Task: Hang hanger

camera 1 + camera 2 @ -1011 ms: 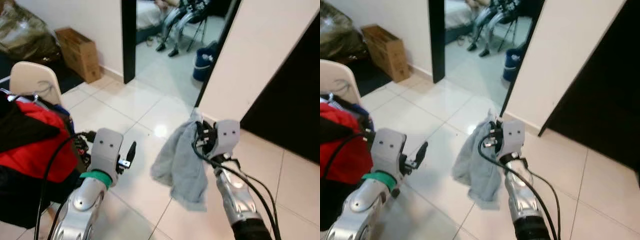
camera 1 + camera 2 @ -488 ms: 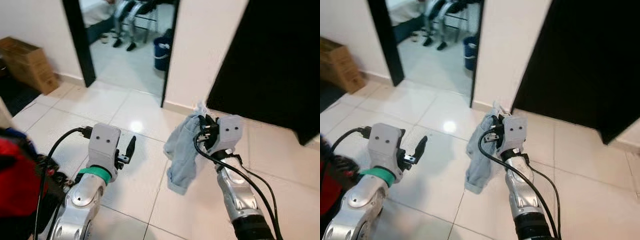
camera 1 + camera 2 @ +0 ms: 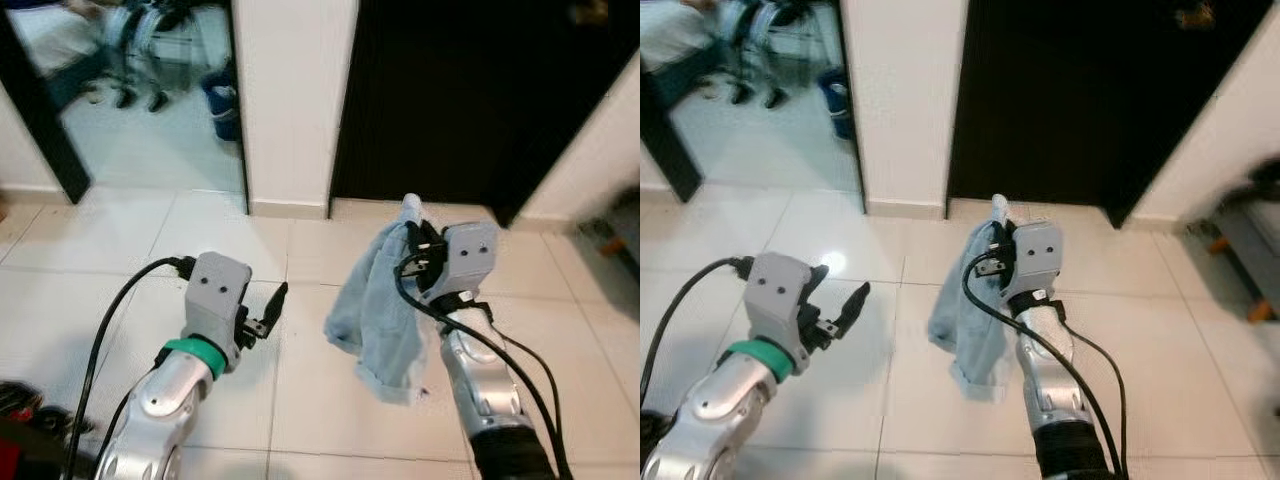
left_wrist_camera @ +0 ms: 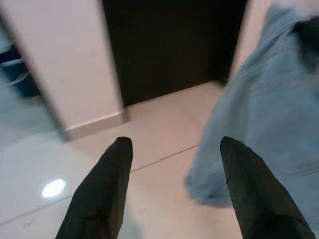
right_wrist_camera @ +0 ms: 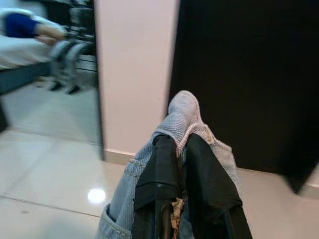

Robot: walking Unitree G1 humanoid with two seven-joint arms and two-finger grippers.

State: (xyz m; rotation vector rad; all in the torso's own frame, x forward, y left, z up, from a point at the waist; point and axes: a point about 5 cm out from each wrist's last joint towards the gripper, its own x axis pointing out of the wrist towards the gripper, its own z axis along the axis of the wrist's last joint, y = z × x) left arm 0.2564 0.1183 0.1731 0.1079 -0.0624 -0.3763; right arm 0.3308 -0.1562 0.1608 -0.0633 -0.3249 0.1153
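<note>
Swinging round to the right here, the whole view sliding across the room: a second ago facing a lit doorway with a cardboard box and a red heap off to the left, now squaring up to a closed black door beside a pale wall panel (image 3: 292, 100), the lit room pushed off to the far left edge. Carrying the load along with the turn, not moving it: right hand (image 5: 179, 164) staying clamped on a bunched grey-blue garment (image 3: 385, 320), black fingers (image 5: 204, 179) pressed close together over a fold of cloth, the rest draping down over the white tiled floor (image 3: 120, 270) without touching it. Cannot make out a hanger anywhere inside that bundle, so probably wrapped up in the fabric or not there at all. Left hand (image 4: 172, 186) riding empty just to the left of the cloth, fingers spread wide apart, same pose as in the earlier frames. Reading this as the travelling stretch of the job, turning past that closed black door, nothing like a rail showing yet. Blurring at the picture edges, fitting a body mid-turn.
</note>
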